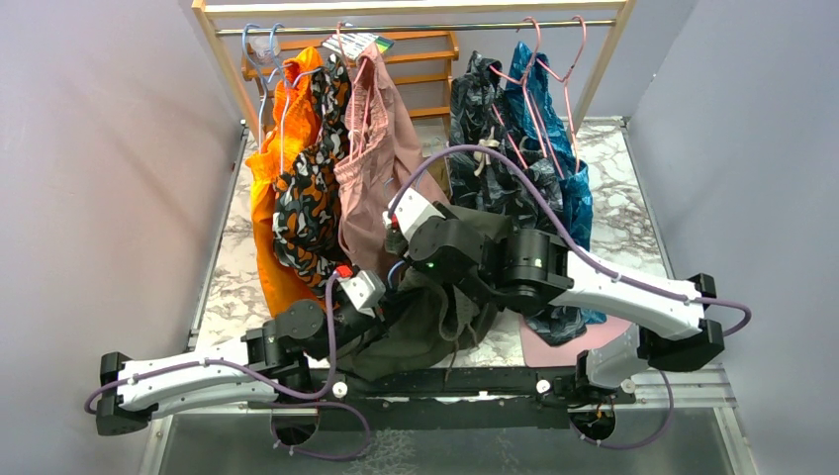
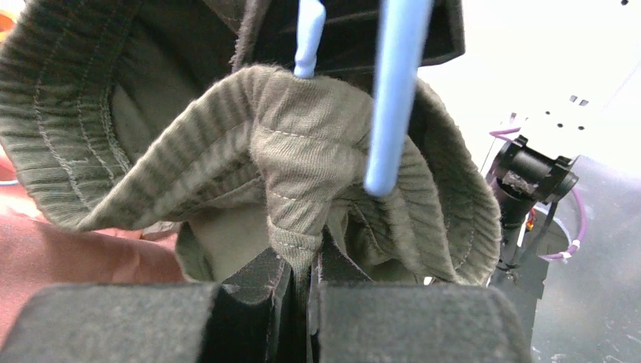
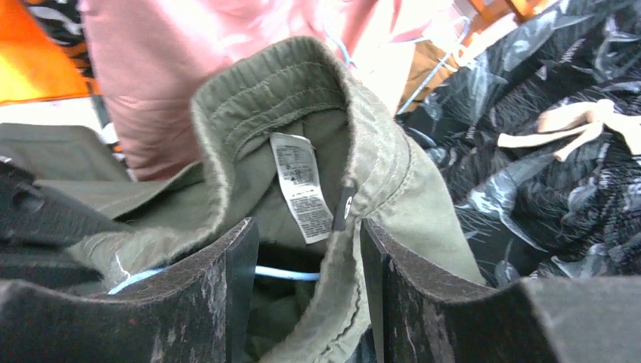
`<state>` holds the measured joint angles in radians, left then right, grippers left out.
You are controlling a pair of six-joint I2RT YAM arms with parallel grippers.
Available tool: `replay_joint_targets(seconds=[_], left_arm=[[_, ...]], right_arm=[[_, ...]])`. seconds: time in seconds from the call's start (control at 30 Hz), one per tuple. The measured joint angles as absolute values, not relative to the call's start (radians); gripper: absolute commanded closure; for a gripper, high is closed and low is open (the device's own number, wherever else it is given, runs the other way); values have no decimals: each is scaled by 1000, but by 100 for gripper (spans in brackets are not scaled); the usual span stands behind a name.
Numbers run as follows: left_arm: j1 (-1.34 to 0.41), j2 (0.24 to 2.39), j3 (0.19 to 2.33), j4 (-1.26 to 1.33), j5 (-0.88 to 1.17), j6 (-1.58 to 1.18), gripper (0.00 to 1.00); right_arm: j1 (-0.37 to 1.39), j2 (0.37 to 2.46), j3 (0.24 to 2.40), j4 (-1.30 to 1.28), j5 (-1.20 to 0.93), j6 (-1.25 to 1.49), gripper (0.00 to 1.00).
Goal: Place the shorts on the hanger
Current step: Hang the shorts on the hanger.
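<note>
The left jaws are pressed together on a fold of the olive-green shorts (image 2: 317, 159) — the cloth bunches up just above them, and the wire of the light-blue hanger (image 2: 393, 91) passes in front of this fold. The right jaws stand apart; the waistband (image 3: 302, 83) with its white label (image 3: 302, 185) rises between and just beyond them, not clamped. Behind the waistband hang pink shorts (image 3: 174, 76) — dark leaf-print shorts (image 3: 529, 151) are to the right of these jaws.

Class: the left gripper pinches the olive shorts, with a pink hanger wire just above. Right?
No: the hanger wire is light blue, not pink. The left gripper does pinch the shorts; the left wrist view shows it.
</note>
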<state>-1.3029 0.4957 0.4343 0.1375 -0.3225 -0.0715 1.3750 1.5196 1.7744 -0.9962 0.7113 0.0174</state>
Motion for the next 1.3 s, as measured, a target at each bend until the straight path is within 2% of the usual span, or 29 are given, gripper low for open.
replay_joint_targets(seconds=[0.23,0.37,0.43,0.63,0.77,1.03,1.13,1.23,1.3], left_arm=[[-1312,451,419,144,-311,-70,100],[-1311,427,409,142,-311,-72,100],[-1310,417,409,142,-312,-72,100],[-1309,372,409,120,-310,-72,100],[-1309,333,413,84,-285,-72,100],[-1309,302,474,-22,-202,-66,100],[-1309,303,529,-83,-157,-59,100],[-1309,317,599,-154,-103,-52,100],[-1309,334,640,-193,-68,-48,100]], right_arm=[[1370,1465,1788,-977,516,59,40],[1368,1423,1789,-962,419,73,43],[1377,1390,1785,-944,383,82,48],[1385,1252,1732,-884,414,86,74],[1384,1190,1650,-854,439,84,78],[1384,1211,1514,-829,327,75,76],[1384,1206,1511,-823,270,60,66],[1384,1163,1502,-792,210,32,51],[1384,1103,1477,-756,158,8,46]])
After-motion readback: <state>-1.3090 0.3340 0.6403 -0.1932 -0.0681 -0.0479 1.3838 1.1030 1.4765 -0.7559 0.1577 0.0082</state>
